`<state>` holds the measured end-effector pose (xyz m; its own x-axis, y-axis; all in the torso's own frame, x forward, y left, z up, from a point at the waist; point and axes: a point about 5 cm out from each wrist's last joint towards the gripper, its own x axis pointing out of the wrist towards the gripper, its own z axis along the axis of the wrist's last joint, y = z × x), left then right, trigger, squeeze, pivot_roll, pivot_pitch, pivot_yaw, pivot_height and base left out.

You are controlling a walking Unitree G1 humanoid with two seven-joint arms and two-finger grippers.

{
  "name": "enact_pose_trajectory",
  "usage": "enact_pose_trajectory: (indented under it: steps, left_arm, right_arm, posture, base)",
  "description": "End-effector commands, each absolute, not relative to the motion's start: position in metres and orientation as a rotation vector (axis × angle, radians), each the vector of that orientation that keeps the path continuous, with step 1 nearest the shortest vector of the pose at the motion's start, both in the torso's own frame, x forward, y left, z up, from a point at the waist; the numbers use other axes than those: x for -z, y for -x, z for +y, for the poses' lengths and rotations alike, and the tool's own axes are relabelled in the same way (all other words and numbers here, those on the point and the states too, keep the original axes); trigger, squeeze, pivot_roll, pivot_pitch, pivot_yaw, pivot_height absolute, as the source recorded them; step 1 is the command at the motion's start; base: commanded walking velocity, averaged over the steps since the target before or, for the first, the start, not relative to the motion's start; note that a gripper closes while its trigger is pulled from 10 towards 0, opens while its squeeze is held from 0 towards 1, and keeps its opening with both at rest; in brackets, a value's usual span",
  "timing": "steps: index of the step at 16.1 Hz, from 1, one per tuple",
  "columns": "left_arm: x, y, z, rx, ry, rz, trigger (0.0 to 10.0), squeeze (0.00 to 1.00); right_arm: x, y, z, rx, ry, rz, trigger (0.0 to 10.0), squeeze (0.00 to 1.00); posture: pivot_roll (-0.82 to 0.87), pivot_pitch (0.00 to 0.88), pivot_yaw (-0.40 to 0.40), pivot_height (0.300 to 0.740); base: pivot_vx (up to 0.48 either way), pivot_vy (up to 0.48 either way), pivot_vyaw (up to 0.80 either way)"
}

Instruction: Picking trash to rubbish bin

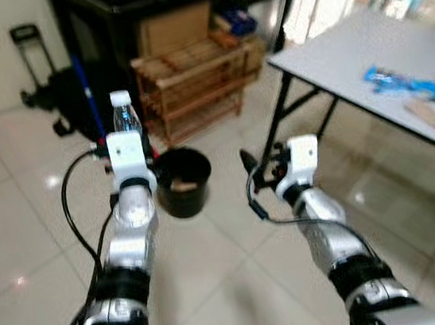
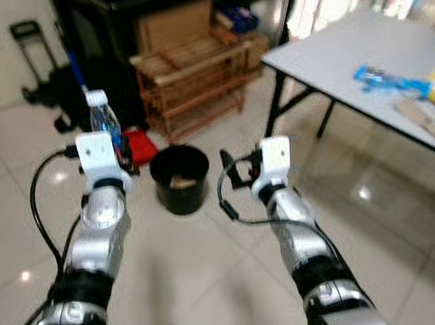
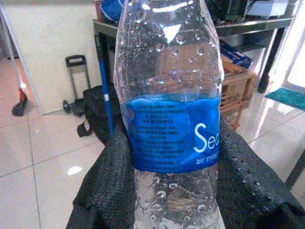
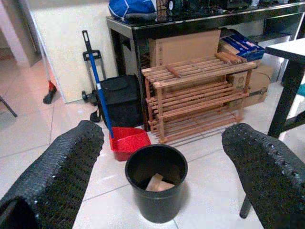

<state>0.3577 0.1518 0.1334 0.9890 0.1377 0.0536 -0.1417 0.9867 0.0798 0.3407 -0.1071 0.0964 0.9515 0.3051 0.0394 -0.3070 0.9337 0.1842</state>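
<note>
My left gripper (image 3: pixel 167 191) is shut on a clear plastic water bottle (image 3: pixel 169 109) with a blue label, held upright in the air. The bottle's white cap (image 1: pixel 120 99) rises above the left wrist, a little left of and nearer than the black round bin (image 1: pixel 183 181). The bin (image 4: pixel 156 187) stands on the tiled floor ahead with a piece of brown trash inside. My right gripper (image 4: pixel 162 157) is open and empty, raised in front of the bin's right side, its fingers (image 1: pixel 248 161) pointing toward it.
A wooden slatted rack (image 1: pixel 190 78) and a black cabinet (image 1: pixel 103 25) stand behind the bin. A red dustpan (image 4: pixel 127 142) and blue-handled broom (image 4: pixel 97 81) sit beside it. A grey table (image 1: pixel 382 69) with packets stretches along the right. Open tiled floor lies before me.
</note>
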Motion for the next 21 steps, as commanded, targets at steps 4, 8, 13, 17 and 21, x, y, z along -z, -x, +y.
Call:
enact_pose_trajectory:
  steps: [4,8,13,17,21]
  left_arm:
    - [-0.1343,-0.3582,0.1369,-0.101,-0.080,-0.051,10.0,0.00]
    - [-0.1340,-0.3581,0.1366,-0.099,-0.078,-0.050,10.0,0.00]
    - [-0.1340,-0.3578,0.1363,-0.097,-0.078,-0.051,10.0,0.00]
    - [-0.1339,-0.3574,0.1340,-0.089,-0.078,-0.052,10.0,0.00]
    - [-0.1331,-0.3567,0.1331,-0.081,-0.080,-0.051,10.0,0.00]
  right_arm:
    - [-0.0956,-0.3411,-0.1211,-0.278,-0.195,-0.009,10.0,0.00]
    - [-0.0939,-0.3411,-0.1194,-0.291,-0.203,0.011,10.0,0.00]
    - [-0.0945,-0.3399,-0.1191,-0.294,-0.198,-0.006,10.0,0.00]
    - [-0.0947,-0.3393,-0.1175,-0.307,-0.197,-0.009,10.0,0.00]
    - [-0.0926,-0.3377,-0.1145,-0.320,-0.178,-0.004,10.0,0.00]
  posture:
    - [-0.05,0.075,-0.105,0.740]
    - [-0.05,0.076,-0.106,0.740]
    - [-0.05,0.071,-0.103,0.740]
    - [-0.05,0.060,-0.100,0.740]
    - [-0.04,0.051,-0.099,0.740]
  base:
    - [0.338,0.000,0.00]
    - [0.335,0.000,-0.30]
    - [0.332,0.000,-0.16]
    - [0.328,0.000,0.00]
    - [0.325,0.000,0.00]
